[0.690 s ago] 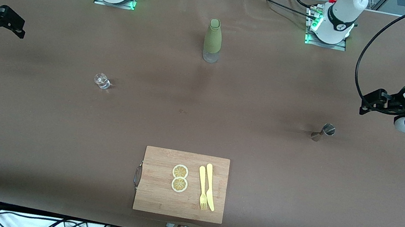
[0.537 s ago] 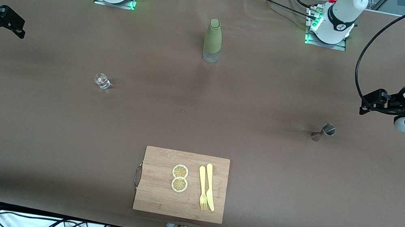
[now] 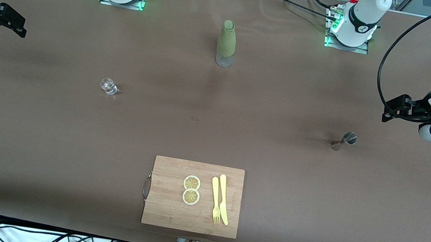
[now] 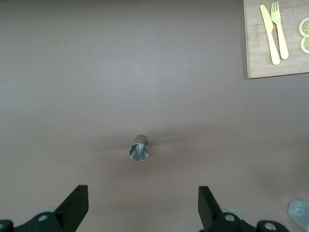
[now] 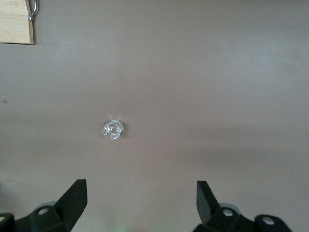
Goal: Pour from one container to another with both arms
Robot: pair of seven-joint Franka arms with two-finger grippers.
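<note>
Task is not started: nothing is gripped or poured yet. Glass cup (image 3: 108,86) is set toward the right arm's end from the bottle (image 3: 226,43), jigger (image 3: 345,140) toward the left arm's end (both untouched). Left gripper (image 4: 140,212) and right gripper (image 5: 140,210) are spread wide, empty, high over the table ends.

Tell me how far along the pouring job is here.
Nothing is done yet. The glass cup and the metal jigger both stand untouched on the table. Nothing is in hand: the right tool hangs open above the cup, the left tool open above the jigger. Grasping, lifting and pouring remain.
</note>
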